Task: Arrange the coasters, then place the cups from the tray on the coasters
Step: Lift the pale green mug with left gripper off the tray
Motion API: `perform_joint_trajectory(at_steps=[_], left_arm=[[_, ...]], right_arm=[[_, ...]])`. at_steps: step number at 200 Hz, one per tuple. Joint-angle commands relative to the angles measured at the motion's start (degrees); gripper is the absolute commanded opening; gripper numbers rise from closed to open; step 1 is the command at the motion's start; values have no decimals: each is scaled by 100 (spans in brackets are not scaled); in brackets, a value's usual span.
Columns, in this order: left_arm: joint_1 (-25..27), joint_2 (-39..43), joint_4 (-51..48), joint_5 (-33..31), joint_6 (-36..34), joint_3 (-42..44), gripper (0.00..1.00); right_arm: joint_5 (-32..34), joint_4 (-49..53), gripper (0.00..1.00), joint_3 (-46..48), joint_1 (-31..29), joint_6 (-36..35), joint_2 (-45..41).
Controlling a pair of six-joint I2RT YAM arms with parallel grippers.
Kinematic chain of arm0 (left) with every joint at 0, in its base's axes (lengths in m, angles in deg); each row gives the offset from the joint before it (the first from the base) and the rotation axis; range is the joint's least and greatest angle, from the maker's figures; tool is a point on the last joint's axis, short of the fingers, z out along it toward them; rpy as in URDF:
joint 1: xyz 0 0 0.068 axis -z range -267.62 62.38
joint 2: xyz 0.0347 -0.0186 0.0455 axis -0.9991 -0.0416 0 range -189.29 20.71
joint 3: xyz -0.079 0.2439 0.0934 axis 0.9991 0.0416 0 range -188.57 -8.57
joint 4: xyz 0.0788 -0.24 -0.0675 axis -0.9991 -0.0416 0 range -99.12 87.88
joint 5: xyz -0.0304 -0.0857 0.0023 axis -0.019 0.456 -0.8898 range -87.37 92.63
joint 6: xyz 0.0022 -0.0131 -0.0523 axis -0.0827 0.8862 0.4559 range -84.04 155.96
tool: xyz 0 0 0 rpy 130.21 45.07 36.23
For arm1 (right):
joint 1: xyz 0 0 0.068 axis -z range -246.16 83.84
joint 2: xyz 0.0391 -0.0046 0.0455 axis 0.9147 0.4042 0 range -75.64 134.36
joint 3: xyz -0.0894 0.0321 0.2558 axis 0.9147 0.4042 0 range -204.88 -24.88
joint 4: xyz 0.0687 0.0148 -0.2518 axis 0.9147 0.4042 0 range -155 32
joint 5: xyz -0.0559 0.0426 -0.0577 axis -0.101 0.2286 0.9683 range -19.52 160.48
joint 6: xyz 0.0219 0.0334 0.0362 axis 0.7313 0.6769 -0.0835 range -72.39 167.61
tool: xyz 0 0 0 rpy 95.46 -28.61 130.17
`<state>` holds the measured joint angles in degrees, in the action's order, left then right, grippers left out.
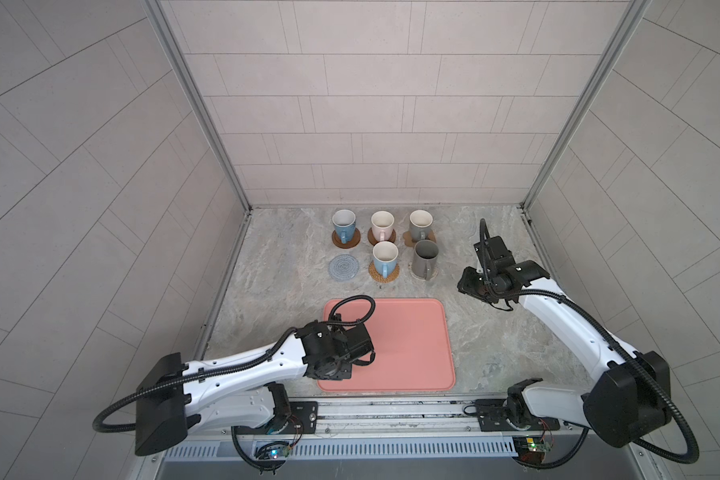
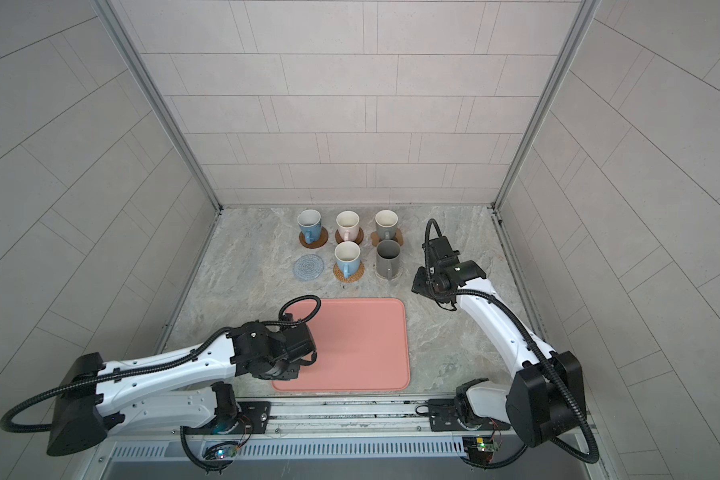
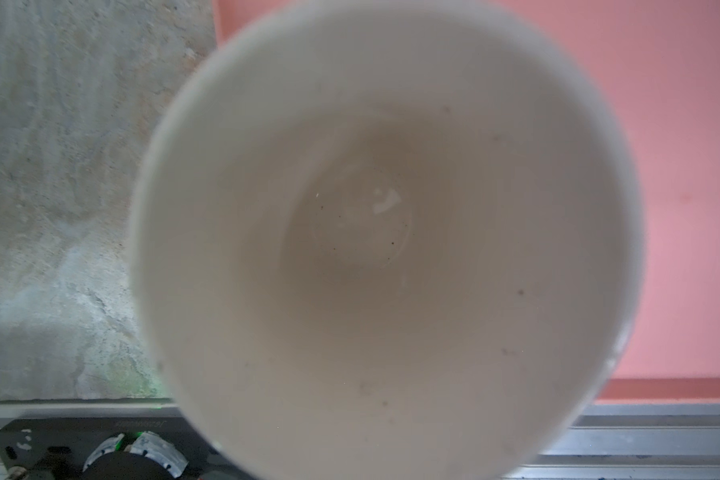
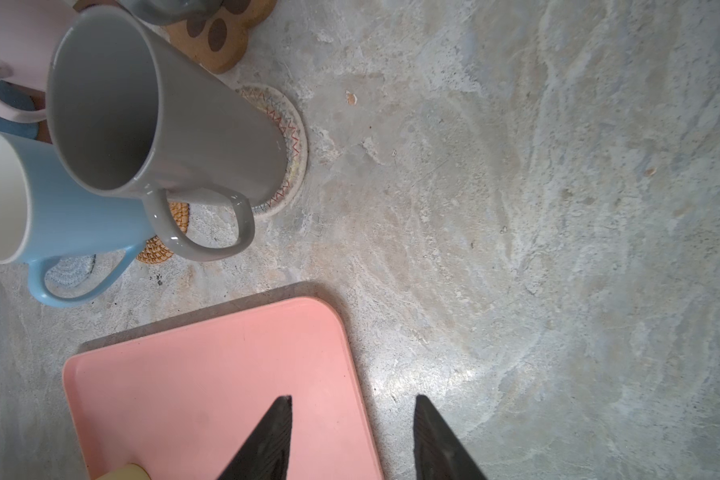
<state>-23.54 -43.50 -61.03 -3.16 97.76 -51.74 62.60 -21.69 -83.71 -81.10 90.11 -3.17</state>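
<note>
The marbled, stone-look desk (image 1: 275,266) is walled by tiled panels on three sides. Its widest open room lies along the right edge. There the right gripper (image 4: 352,415) hangs over bare surface just off the tray's far right corner, its two black pointed fingers partly apart with nothing between them. A narrower bare strip runs down the left edge, and a thin band of desk separates the tray from the near row of coasters.

The tray (image 1: 412,345) is smooth salmon-pink with rounded corners and a low rim, and lies against the middle of the near edge. The left gripper (image 1: 335,361) hovers over the tray's left side with its jaws closed. Its wrist view looks straight down into a round cream-lined mug (image 3: 383,249) close under the camera, with nothing inside. The fingers are hidden, so I cannot tell whether they grip it.

Near the far edge five glazed mugs stand upright, one per coaster, handles toward the near edge.

Far row:
- blue mug (image 1: 344,222) on a brown wooden disc (image 1: 353,241)
- pale pink mug (image 1: 381,222) on a second wooden disc (image 1: 391,239)
- grey mug (image 1: 420,222) on a tan paw-shaped coaster (image 1: 408,237)

Near row:
- light blue mug (image 1: 385,255) on a golden rattan round (image 1: 393,275)
- tall dark grey mug (image 1: 425,257) on a pale woven round (image 4: 298,141)
- a grey-blue crochet coaster (image 1: 344,268) lying bare at the row's left end
</note>
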Motion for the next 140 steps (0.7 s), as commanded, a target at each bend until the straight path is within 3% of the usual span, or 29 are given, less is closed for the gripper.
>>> perform_joint_trajectory(at_steps=[1, 140], left_arm=[[-27, -63, -104, -201, -144, -121, 17], [-34, 221, 157, -607, -89, -138, 11]], right_arm=[[140, 137, 50, 47, 1, 81, -180], [207, 176, 50, 98, 2, 125, -274]])
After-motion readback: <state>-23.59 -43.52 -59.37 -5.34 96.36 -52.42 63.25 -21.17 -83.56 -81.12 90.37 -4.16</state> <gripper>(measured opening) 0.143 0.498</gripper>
